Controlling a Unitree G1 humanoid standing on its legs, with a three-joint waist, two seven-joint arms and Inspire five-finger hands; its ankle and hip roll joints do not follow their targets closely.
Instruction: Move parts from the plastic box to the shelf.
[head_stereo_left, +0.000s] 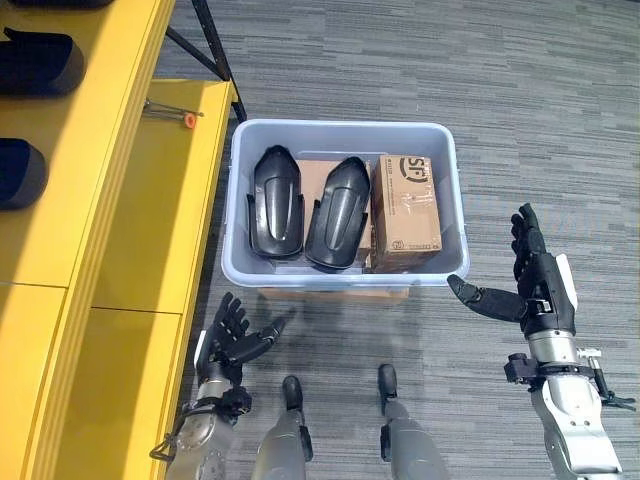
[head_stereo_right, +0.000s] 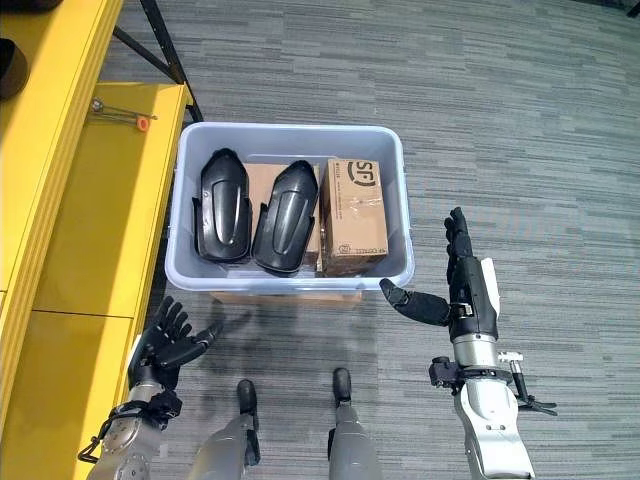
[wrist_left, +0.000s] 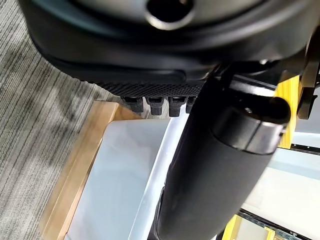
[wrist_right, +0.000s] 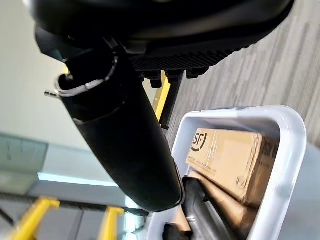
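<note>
A pale blue plastic box (head_stereo_left: 345, 275) sits on the grey carpet (head_stereo_left: 520, 110), resting on a low wooden board (head_stereo_left: 335, 293) that shows along its near edge, with the yellow shelf (head_stereo_left: 150, 230) just beside it on the robot's left. In the box lie two black moulded parts side by side: the left part (head_stereo_left: 275, 202) and the right part (head_stereo_left: 338, 212), both lengthwise with their narrow ends away from the robot, on top of a flat cardboard sheet (head_stereo_left: 318, 175). A cardboard carton (head_stereo_left: 406, 212) stands against the box's right wall, touching the right part. On the shelf's upper level, at the far left, sit three dark parts (head_stereo_left: 20, 172), well apart from the box. A small tool with an orange tip (head_stereo_left: 172, 113) lies on the shelf's lower level near the far corner of the box. The left hand (head_stereo_left: 232, 340) hovers low, near the box's near-left corner, fingers spread and relaxed, holding nothing. The right hand (head_stereo_left: 535, 280) stands upright just outside the box's near-right corner, fingers straight and pointing away from the robot, thumb stretched toward the box rim without touching it; it too is empty. In the right wrist view the carton (wrist_right: 225, 155) and the box rim (wrist_right: 285, 165) show past the thumb
</note>
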